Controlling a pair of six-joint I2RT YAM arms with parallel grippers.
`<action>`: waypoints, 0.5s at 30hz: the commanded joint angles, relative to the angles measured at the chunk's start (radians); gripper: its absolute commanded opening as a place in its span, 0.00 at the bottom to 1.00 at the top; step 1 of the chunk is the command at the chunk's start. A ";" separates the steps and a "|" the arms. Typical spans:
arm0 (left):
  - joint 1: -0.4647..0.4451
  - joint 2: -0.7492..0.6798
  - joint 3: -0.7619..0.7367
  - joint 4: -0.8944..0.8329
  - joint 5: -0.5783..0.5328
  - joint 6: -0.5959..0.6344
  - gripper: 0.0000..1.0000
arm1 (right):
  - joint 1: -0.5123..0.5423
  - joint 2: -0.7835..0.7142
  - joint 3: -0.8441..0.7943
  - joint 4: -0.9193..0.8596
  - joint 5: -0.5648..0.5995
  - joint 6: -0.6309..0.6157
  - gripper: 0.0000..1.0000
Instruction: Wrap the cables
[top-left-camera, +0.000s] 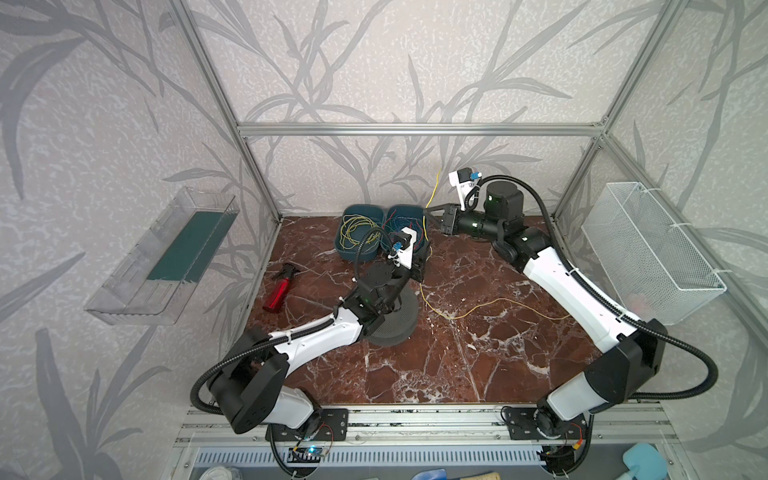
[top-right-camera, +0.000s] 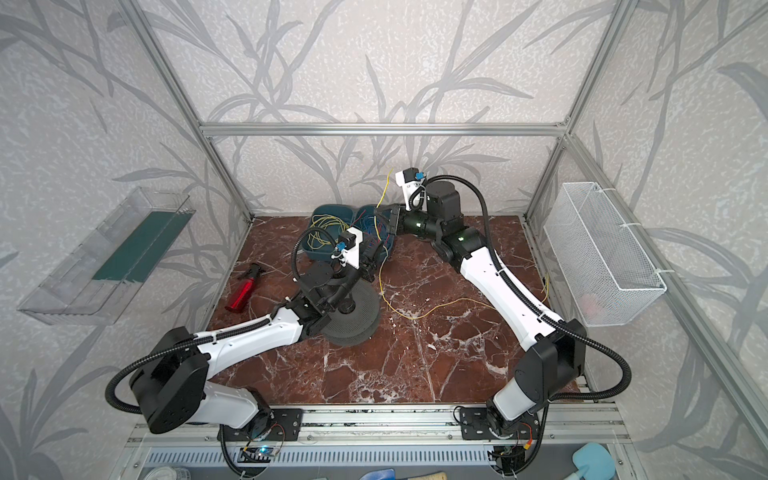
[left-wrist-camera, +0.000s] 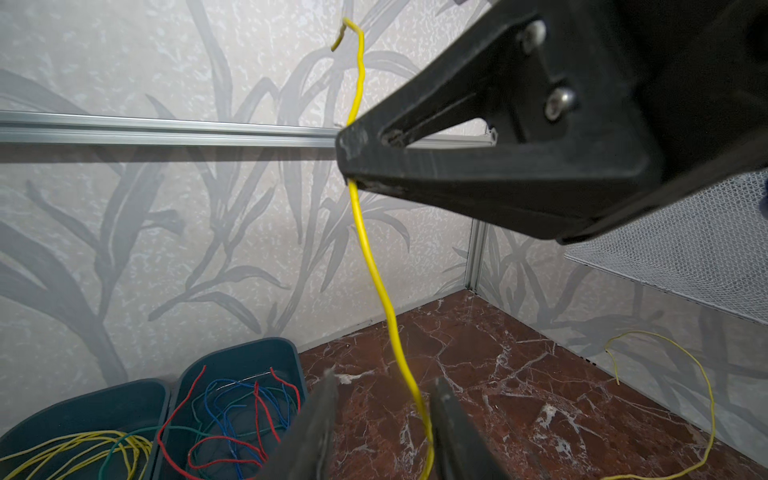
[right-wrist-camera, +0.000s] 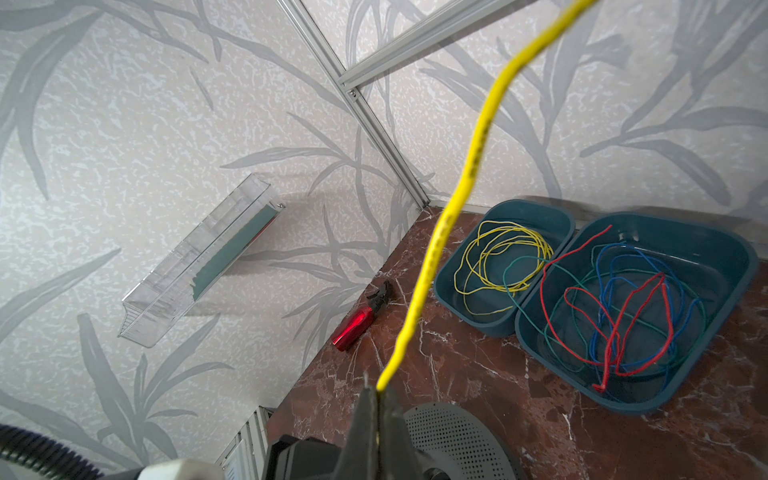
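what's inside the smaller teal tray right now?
Smaller teal tray: loose coil of yellow cables plus one green wire crossing in from the larger tray. Right wrist view shows it whole; in both top views the left arm's hose covers part of it.

Pale wallpaper (top-left-camera: 374, 62) printed with grey leaf sprays covers every wall, framed by aluminium bars (top-left-camera: 415, 129). The counter (top-left-camera: 457, 365) is red-brown marble with white veins. A clear wall shelf (top-left-camera: 137, 291) hangs at 9 o'clock, a white mesh basket (top-left-camera: 648, 249) at 3 o'clock. The light is soft and even.
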 joint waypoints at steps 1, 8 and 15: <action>0.001 -0.073 -0.021 -0.041 -0.074 0.022 0.50 | -0.001 -0.044 -0.006 0.025 -0.002 -0.034 0.00; 0.135 -0.275 -0.085 -0.495 -0.226 -0.278 0.57 | 0.000 -0.099 -0.094 0.048 -0.019 -0.046 0.00; 0.246 -0.475 -0.233 -0.809 -0.269 -0.579 0.57 | 0.004 -0.160 -0.218 0.091 -0.047 -0.039 0.00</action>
